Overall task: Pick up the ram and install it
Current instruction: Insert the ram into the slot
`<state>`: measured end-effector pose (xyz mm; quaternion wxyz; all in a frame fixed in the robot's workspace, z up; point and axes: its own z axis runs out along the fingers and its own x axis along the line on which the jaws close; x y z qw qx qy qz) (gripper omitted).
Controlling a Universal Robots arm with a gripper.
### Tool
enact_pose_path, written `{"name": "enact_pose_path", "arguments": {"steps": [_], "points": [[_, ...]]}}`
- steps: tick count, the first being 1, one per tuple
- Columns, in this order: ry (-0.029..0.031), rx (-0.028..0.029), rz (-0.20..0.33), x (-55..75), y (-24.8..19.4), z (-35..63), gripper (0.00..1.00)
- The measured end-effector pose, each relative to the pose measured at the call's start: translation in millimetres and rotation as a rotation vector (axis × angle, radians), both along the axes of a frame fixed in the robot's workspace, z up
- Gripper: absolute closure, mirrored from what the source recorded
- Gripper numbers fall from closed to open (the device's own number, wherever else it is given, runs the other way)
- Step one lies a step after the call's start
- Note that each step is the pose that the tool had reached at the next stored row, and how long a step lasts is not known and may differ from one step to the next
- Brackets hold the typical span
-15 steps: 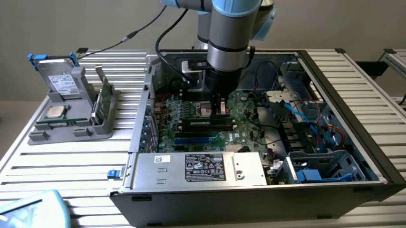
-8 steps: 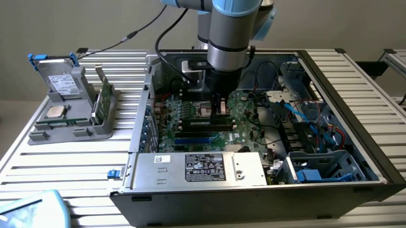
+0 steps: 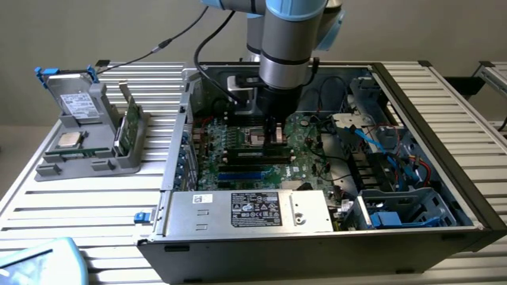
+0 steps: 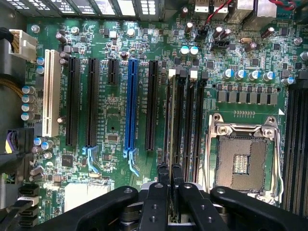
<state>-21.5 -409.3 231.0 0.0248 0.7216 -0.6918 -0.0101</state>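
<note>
We see a slatted surface (image 3: 79, 196) carrying an open computer case (image 3: 317, 255). Inside it, the motherboard (image 4: 110, 115) lies directly beneath the claw (image 4: 170, 169). The claw is pinched narrow on the ram (image 4: 170, 120), held edge-on between its fingers and lined up with the black slots (image 4: 180, 125) below.

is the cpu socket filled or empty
Empty: the CPU socket shows its bare contact grid, with no chip seated in it.
</note>
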Motion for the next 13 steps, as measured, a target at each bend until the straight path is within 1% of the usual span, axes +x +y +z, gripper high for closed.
{"name": "enact_pose_path", "arguments": {"steps": [13], "points": [[0.0001, -0.0001, -0.014, 0.1, 0.0, -0.4, 0.87]]}}
